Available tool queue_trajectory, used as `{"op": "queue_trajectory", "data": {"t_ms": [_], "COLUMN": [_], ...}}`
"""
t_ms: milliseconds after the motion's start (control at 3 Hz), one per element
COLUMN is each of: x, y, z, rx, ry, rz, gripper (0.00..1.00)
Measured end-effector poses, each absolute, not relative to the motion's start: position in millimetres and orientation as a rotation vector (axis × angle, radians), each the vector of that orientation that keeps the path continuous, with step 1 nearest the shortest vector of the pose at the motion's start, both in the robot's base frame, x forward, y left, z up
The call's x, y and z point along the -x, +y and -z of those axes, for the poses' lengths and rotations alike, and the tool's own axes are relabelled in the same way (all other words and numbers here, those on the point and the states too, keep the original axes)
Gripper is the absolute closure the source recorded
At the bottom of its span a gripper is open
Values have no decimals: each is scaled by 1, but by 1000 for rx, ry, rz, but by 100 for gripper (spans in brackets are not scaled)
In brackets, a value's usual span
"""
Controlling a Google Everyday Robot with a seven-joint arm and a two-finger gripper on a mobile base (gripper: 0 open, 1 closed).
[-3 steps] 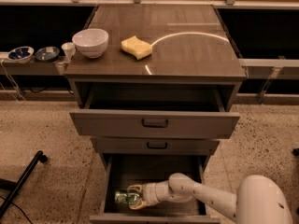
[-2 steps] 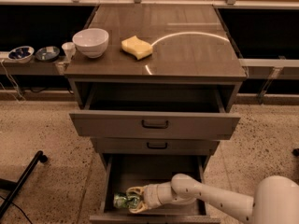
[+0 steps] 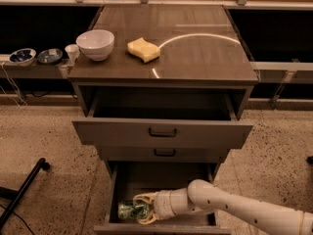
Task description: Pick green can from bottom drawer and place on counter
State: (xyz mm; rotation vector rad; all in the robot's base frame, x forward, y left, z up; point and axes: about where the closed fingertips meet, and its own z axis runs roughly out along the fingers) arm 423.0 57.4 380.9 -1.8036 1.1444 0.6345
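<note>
Jaws clamp green can (image 3: 129,210), front-left of bottom drawer (image 3: 161,176).

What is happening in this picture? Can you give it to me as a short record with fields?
gripper: reached into the bottom drawer, at the green can
green can: lying on its side, front left of the drawer
bottom drawer: pulled open
top drawer: also pulled open
counter: holds a white bowl and a yellow sponge; no can on it yet
</note>
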Motion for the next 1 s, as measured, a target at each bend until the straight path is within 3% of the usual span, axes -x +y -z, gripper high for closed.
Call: {"op": "queue_trajectory", "data": {"t_ms": [667, 1000], "x": [-426, -423], "y": [60, 56], "z": [-388, -437], "rx": [1819, 1821], "ry": [1097, 936], "rz": [-637, -585], "gripper": [100, 100]}}
